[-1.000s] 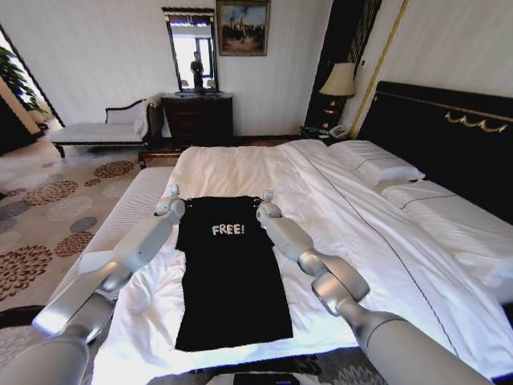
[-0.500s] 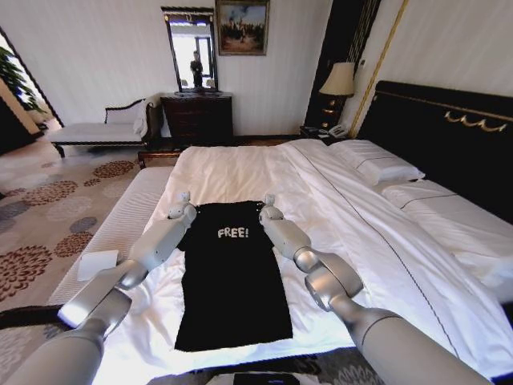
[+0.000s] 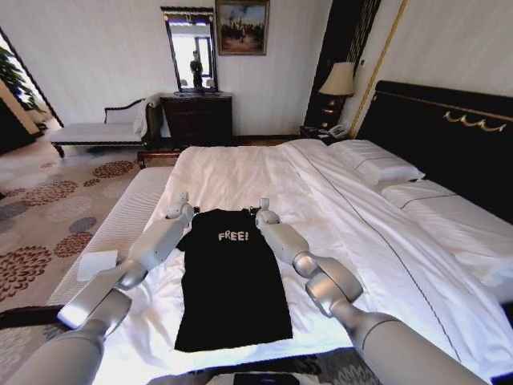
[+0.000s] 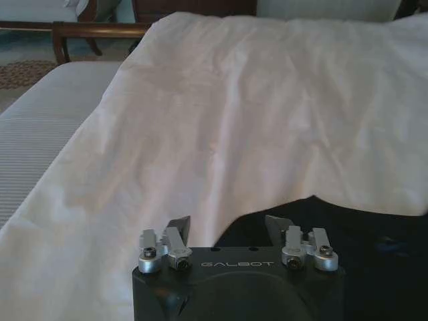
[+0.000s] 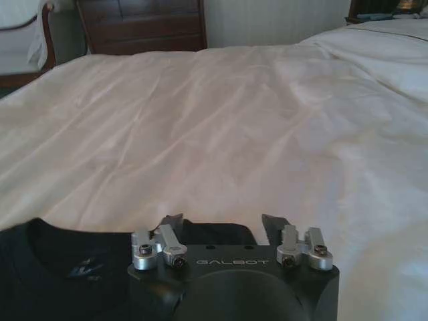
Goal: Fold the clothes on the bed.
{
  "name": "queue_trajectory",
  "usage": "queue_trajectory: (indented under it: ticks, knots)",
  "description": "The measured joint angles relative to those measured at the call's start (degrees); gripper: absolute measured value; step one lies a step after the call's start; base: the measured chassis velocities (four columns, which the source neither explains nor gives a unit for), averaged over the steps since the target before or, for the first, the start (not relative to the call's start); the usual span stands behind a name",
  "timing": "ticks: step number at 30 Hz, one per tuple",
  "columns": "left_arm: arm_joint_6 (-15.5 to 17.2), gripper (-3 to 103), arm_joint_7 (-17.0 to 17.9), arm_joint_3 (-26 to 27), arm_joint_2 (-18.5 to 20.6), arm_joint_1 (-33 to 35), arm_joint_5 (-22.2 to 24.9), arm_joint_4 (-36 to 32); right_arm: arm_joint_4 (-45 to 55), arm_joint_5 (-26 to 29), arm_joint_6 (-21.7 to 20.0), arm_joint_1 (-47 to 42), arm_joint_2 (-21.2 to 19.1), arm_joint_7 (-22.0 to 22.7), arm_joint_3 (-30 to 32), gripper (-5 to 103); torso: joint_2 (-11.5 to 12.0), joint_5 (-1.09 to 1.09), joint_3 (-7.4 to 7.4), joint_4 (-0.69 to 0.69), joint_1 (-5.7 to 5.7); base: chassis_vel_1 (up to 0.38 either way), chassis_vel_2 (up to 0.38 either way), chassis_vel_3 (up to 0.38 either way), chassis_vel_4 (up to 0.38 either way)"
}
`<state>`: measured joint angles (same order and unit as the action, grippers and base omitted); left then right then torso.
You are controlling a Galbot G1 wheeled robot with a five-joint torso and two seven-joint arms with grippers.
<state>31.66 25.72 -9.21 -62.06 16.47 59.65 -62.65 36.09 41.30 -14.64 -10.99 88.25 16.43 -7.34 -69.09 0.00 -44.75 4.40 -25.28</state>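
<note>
On the bed, a black T-shirt is laid flat, sleeves tucked in, lengthwise fold outstanding. Left tool and right tool are set at its shoulders, jaws parted wide over the fabric edge.

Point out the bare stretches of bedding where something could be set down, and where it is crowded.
Bare white sheet lies beyond the T-shirt collar toward the far side of the bed, and between the shirt and the pillows. It is crowded at the shoulders: the left gripper and right gripper, both open, flank the collar.
</note>
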Motion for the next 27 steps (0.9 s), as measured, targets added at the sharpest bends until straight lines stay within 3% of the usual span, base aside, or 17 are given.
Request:
queue_trajectory:
  ticks: [2, 3, 4, 8, 9, 13, 16, 19, 20, 24, 27]
  knots:
    - [-1.2, 77, 0.3, 2.2, 3.0, 5.0, 0.6, -7.2, 7.5, 4.6, -1.6, -2.9, -3.7, 2.8, -1.7, 76, 0.0, 0.0, 0.01, 0.04, 0.01, 0.0, 0.0, 0.0, 0.0]
    - [-2.2, 77, -0.5, 3.1, 4.4, 7.6, -0.5, -10.0, 10.3, 5.5, -1.9, -4.3, -5.1, 3.6, -2.3, 82, 0.0, -0.01, 0.01, 0.04, 0.01, 0.0, 0.0, 0.0, 0.0]
    - [-2.2, 77, -0.5, 3.1, 4.4, 7.6, -0.5, -10.0, 10.3, 5.5, -1.9, -4.3, -5.1, 3.6, -2.3, 82, 0.0, -0.01, 0.01, 0.04, 0.01, 0.0, 0.0, 0.0, 0.0]
    - [-6.4, 98, -2.6, 6.6, 9.9, 16.0, -4.6, -18.4, 19.4, 7.0, -2.1, -10.1, -9.1, 5.9, -2.9, 96, 0.0, 0.01, 0.01, 0.01, 0.01, 0.0, 0.0, 0.0, 0.0]
    - [-6.4, 98, -2.6, 6.6, 9.9, 16.0, -4.6, -18.4, 19.4, 7.0, -2.1, -10.1, -9.1, 5.9, -2.9, 96, 0.0, 0.01, 0.01, 0.01, 0.01, 0.0, 0.0, 0.0, 0.0]
    - [-9.9, 100, -2.9, 14.2, 15.4, 28.1, -4.6, -29.2, 34.3, 8.6, -2.6, -18.9, -15.1, 8.1, -1.1, 100, 0.0, 0.01, 0.02, 0.0, 0.02, 0.0, 0.0, 0.0, 0.0]
    - [-11.1, 100, -3.1, 17.1, 16.4, 32.9, -4.8, -32.6, 39.1, 9.0, -2.8, -21.8, -17.2, 8.6, 0.4, 100, 0.0, 0.02, 0.02, 0.02, 0.02, 0.0, 0.0, 0.0, 0.0]
    - [-13.5, 100, -6.1, 23.5, 16.2, 43.1, -8.9, -38.4, 47.9, 9.1, -3.0, -29.0, -22.0, 9.2, 5.7, 100, 0.0, -0.04, 0.01, 0.01, 0.02, 0.0, 0.0, 0.0, 0.0]
    - [-13.5, 100, -6.1, 23.5, 16.2, 43.1, -8.9, -38.4, 47.9, 9.1, -3.0, -29.0, -22.0, 9.2, 5.7, 100, 0.0, -0.04, 0.01, 0.01, 0.02, 0.0, 0.0, 0.0, 0.0]
    - [-16.8, 100, -10.0, 31.5, 14.1, 55.3, -13.1, -44.6, 56.8, 7.3, -3.4, -40.3, -25.2, 9.2, 12.4, 100, 0.0, 0.01, 0.01, 0.06, 0.03, 0.0, 0.0, 0.0, 0.0]
    - [-17.6, 100, -11.5, 33.6, 13.3, 59.0, -13.6, -46.1, 59.0, 6.9, -3.6, -42.6, -25.6, 9.0, 14.0, 100, 0.0, 0.03, 0.02, 0.03, 0.03, 0.0, 0.0, 0.0, 0.0]
